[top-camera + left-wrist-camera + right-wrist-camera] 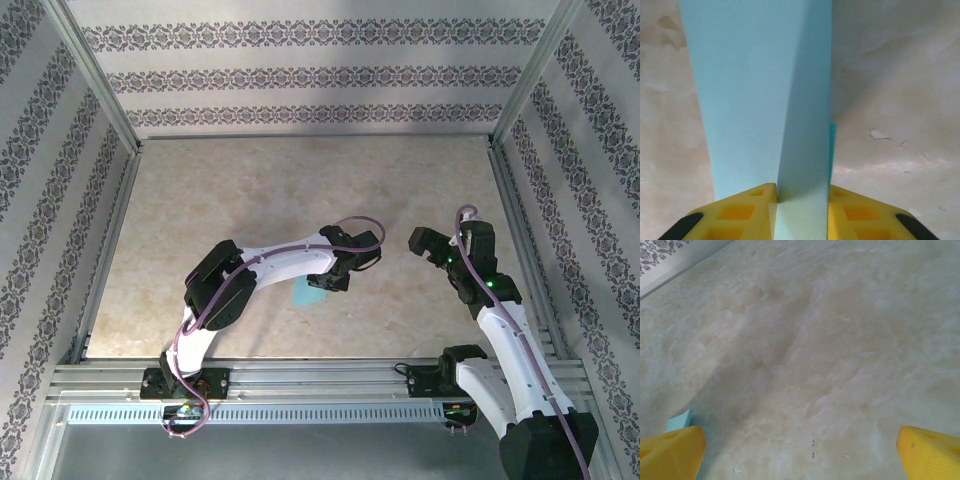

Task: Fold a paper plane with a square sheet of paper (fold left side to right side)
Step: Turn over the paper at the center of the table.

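Note:
The turquoise-blue paper (pixel 308 293) lies folded on the table under the tip of my left arm. In the left wrist view the paper (pixel 755 100) stretches away as a long folded strip, with a raised flap along its right side. My left gripper (pixel 802 215) straddles its near end, and the yellow fingers (pixel 740 212) stand apart with the flap filling the gap between them. From above, the left gripper (pixel 335 280) is low over the paper. My right gripper (pixel 425 245) hovers to the right, wide open and holding nothing. A corner of the paper (pixel 680 421) peeks past its left finger (pixel 670 452).
The beige marble-look tabletop (pixel 300 190) stretches back to patterned walls (pixel 300 75). Metal frame rails (pixel 300 375) run along the near edge, and posts stand at the far corners. Small white specks lie on the tabletop (pixel 735 470) near the right gripper.

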You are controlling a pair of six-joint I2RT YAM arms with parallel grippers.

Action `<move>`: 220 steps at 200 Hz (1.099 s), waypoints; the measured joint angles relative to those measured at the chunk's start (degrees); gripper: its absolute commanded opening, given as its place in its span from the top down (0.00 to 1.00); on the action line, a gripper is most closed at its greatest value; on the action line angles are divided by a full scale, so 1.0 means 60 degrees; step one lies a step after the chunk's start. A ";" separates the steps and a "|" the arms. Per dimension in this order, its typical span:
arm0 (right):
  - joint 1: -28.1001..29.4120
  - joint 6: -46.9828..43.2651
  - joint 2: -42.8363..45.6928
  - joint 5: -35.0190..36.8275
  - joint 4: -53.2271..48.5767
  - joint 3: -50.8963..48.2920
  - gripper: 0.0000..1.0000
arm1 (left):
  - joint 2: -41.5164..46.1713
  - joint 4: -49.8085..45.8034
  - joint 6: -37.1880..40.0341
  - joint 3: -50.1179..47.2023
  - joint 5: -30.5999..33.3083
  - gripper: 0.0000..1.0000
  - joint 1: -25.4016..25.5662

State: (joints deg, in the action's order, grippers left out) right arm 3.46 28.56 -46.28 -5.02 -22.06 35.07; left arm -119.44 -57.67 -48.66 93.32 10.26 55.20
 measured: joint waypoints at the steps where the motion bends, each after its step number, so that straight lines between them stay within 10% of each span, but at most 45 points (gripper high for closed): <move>1: 0.0000 -0.0007 -0.0004 -0.0007 0.0000 0.0000 0.02 | 0.0000 0.0022 0.0004 -0.0007 -0.0018 0.68 -0.0004; 94: -0.0248 -0.0076 -0.0823 -0.1679 -0.0007 0.0149 0.03 | 0.1239 0.2291 0.0076 -0.1537 -0.1625 0.47 -0.0452; 220: 0.0954 0.1304 -0.3147 -0.4692 0.1126 0.0583 0.53 | 0.6102 0.7726 0.0229 -0.6619 -0.4280 0.46 -0.3876</move>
State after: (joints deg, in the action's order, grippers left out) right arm 9.19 36.38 -65.17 -33.17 -15.31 38.57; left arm -82.83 -11.31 -47.29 53.60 -15.42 31.94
